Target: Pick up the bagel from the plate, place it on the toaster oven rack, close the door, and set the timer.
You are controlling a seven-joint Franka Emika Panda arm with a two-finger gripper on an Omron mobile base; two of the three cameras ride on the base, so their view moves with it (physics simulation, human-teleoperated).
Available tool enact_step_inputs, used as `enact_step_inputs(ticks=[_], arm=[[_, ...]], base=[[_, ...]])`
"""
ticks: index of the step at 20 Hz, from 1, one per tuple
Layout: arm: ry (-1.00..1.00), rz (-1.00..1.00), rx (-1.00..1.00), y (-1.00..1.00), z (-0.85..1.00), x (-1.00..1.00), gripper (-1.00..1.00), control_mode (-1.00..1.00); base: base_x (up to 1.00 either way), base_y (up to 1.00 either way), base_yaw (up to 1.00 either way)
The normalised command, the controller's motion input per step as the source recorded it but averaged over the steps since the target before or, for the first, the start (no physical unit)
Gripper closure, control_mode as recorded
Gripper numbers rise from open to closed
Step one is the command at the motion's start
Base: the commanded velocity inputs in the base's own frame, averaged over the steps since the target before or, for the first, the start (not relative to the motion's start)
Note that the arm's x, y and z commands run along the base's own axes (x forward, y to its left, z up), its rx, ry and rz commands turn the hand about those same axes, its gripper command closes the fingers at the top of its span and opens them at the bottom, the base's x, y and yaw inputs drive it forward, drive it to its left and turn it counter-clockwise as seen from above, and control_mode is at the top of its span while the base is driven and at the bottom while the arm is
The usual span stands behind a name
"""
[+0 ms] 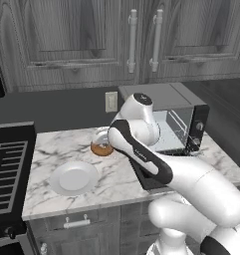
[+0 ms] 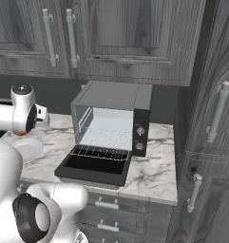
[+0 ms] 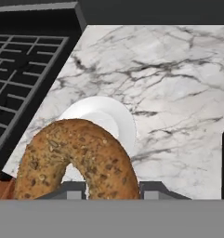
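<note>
Golden-brown and flecked with seeds, the bagel [image 3: 78, 160] stands on edge right between our fingertips [image 3: 153, 189] in the hand view, so our gripper [image 3: 111, 190] is pinched on it, the jaws pressing the ring's lower part from both sides. We hold it up off the counter, clear of everything below.

Straight beneath the gripper and a little ahead lies the white plate [image 3: 115, 118], bare, seen partly through the bagel's hole. From the left base view the plate [image 1: 73, 178] sits near the front edge of the marble counter [image 1: 61, 147], well below and to the left of our forearm. Past the plate, to the gripper's left in the hand view, run the black stove grates [image 3: 20, 60], just beside the counter's edge.

In the left base view the brownish bagel shows in our gripper, half hidden by the arm.

Well off to the gripper's right stands the dark-grey toaster oven [image 2: 113, 97]. Its door [image 2: 94, 166] hangs fully down, flat over the counter, black window facing up. Inside, the pale toaster oven rack [image 2: 109, 137] lies level and bare. Two round knobs [image 2: 140, 138] sit one above the other on the oven's right panel. Grey wood cabinets [image 2: 130, 33] hang above.
</note>
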Motion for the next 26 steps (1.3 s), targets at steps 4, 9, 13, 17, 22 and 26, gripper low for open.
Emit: enact_step_inputs(ticks=[4,9,13,17,22,26], arm=[[0.00,0.00,-0.11,-1.00,0.03,0.00,1.00,-1.00],[0.00,0.00,-0.09,-1.00,0.00,0.00,1.00,-1.00],[0.00,0.00,-0.04,-0.98,0.00,0.01,1.00,-1.00],[0.00,0.00,-0.02,-0.90,0.00,0.12,1.00,-1.00],[0.00,0.00,0.00,-0.60,-0.10,0.30,1.00,-1.00],[0.00,0.00,0.00,-0.43,-0.25,0.28,1.00,-1.00]], base=[[0.00,0.00,0.00],[0.00,0.00,0.00],[0.00,0.00,0.00],[0.00,0.00,0.00],[0.00,0.00,0.00],[0.00,0.00,0.00]])
